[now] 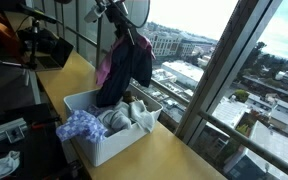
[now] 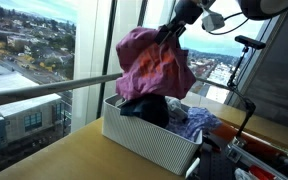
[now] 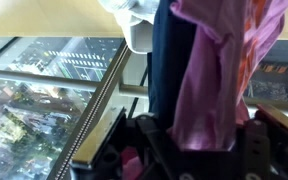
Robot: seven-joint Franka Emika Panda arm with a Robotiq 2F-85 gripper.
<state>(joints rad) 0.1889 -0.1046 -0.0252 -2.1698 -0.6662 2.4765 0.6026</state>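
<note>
- My hand (image 1: 122, 30) is closed down tight on a bunch of cloth and sits high above the counter (image 1: 174, 155). In the wrist view the fabric runs straight into the narrow gap between the jaws.
- What it has hold of is a pink garment (image 2: 154, 65), gathered at the top and hanging loose below the hand (image 2: 172, 32).
- A dark garment (image 1: 132, 68) hangs with it, pressed against the pink one. I cannot tell whether the jaws pinch it too or it is only caught up in the pink cloth.
- In both exterior views the lower end of the dark garment reaches down into the white basket (image 2: 149, 142), while the pink garment hangs clear above the rim.
- The basket stands on the counter just beside the window, with a blue patterned cloth (image 1: 81, 126) and pale grey clothes (image 1: 124, 118) lying inside it.
</note>
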